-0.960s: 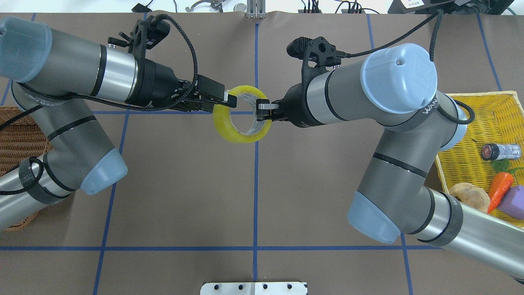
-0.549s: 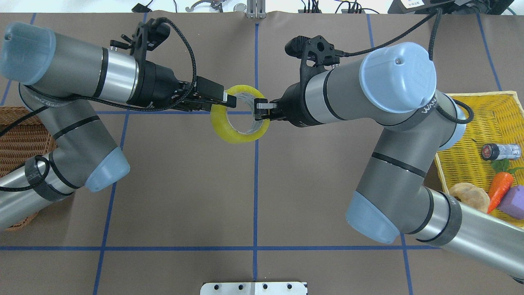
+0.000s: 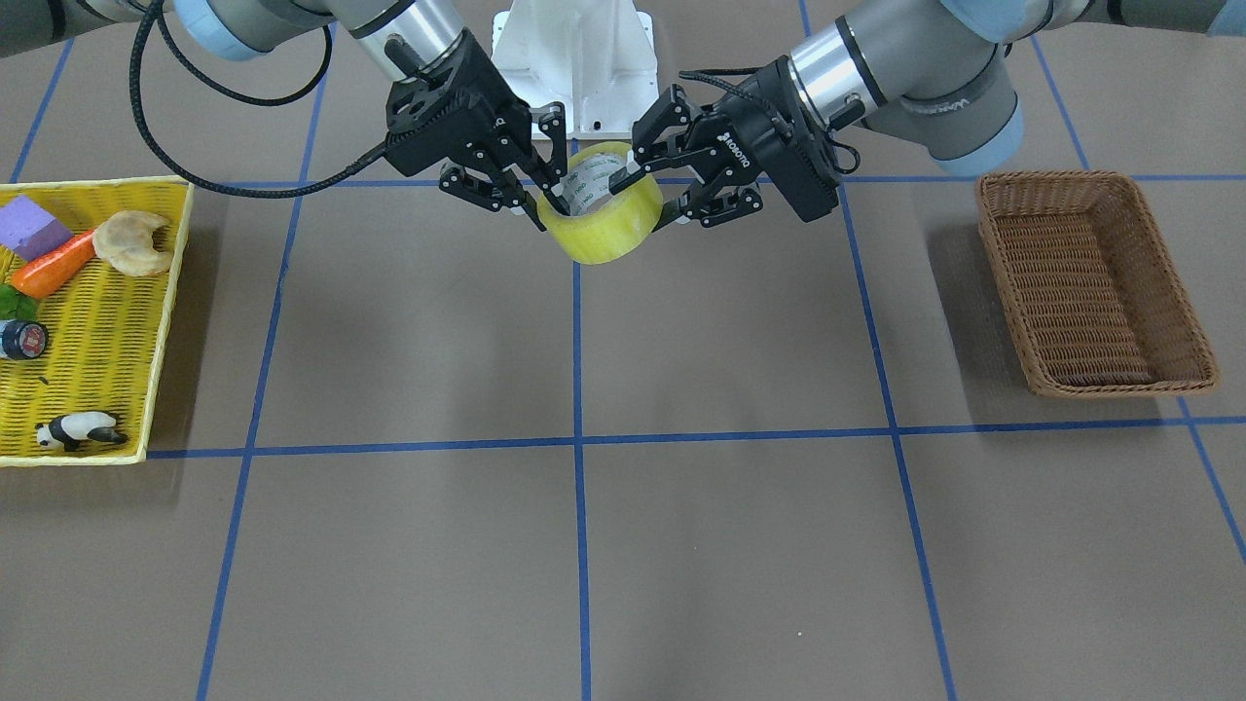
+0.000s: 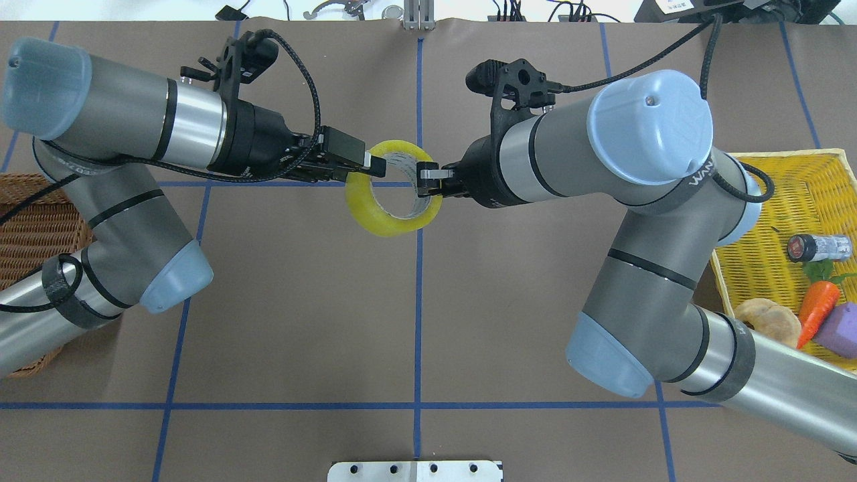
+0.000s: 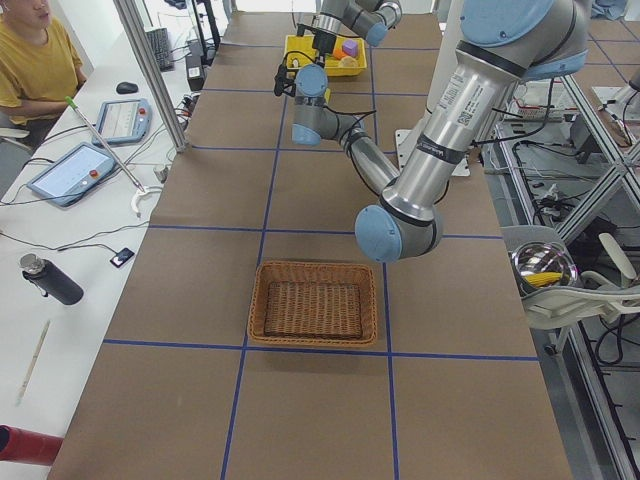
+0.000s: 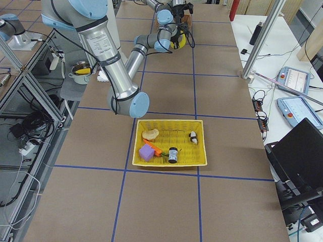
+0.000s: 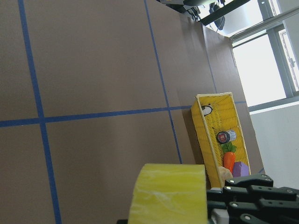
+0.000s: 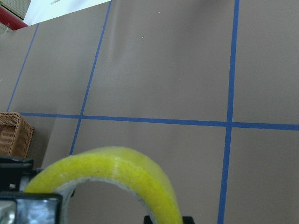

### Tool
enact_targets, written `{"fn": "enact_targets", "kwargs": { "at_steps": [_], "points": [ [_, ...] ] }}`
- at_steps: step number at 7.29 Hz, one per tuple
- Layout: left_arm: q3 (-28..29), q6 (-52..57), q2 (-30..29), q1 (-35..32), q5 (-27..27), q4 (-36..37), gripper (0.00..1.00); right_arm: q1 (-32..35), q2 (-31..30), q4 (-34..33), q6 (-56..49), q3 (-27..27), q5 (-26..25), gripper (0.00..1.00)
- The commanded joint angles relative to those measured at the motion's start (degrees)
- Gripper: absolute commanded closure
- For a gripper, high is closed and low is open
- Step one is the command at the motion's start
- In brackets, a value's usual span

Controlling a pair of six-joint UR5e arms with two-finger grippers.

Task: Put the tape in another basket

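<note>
The yellow-green tape [image 3: 608, 232] hangs in the air over the table's middle, tilted, between both grippers; it also shows in the overhead view [image 4: 376, 217]. My left gripper [image 3: 650, 195] is closing on the roll's wall on one side, one finger inside the core. My right gripper [image 3: 545, 202] is shut on the opposite wall. In the overhead view the left gripper [image 4: 371, 166] and the right gripper [image 4: 428, 182] meet at the ring. The brown wicker basket [image 3: 1056, 177] stands empty on my left side [image 4: 33, 221].
A yellow mesh basket [image 3: 92, 321] on my right side holds a carrot [image 3: 54, 265], a purple block [image 3: 29, 226], a croissant [image 3: 131, 243], a small dark roll [image 3: 21, 341] and a panda figure [image 3: 78, 428]. Blue tape lines cross the brown table.
The tape and both grippers have barely moved. The left arm's elbow has swung slightly inward. The left gripper has closed further; the right grip looks unchanged.
</note>
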Motion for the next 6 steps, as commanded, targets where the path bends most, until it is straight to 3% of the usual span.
{"fn": "enact_targets", "kwargs": {
  "at_steps": [1, 2, 3, 6],
  "points": [
    [-0.48, -3.62, -0.1, -0.01, -0.03, -0.2, 0.95, 0.09, 0.02, 0.07, 0.18, -0.02, 0.0, 1.0],
    [-0.48, -4.09, -0.1, -0.01, -0.03, -0.28, 0.96, 0.09, 0.02, 0.77, 0.62, -0.02, -0.18, 0.41],
    [-0.4, -4.1, -0.1, -0.01, 0.05, -0.2, 0.97, 0.09, 0.02, 1.21, 0.71, 0.33, -1.31, 0.0],
    [-0.22, -4.01, 0.25, -0.1, 0.06, -0.11, 1.0, 1.31, -0.24, 1.22, 0.62, 2.87, 0.16, 0.0]
  ]
}}
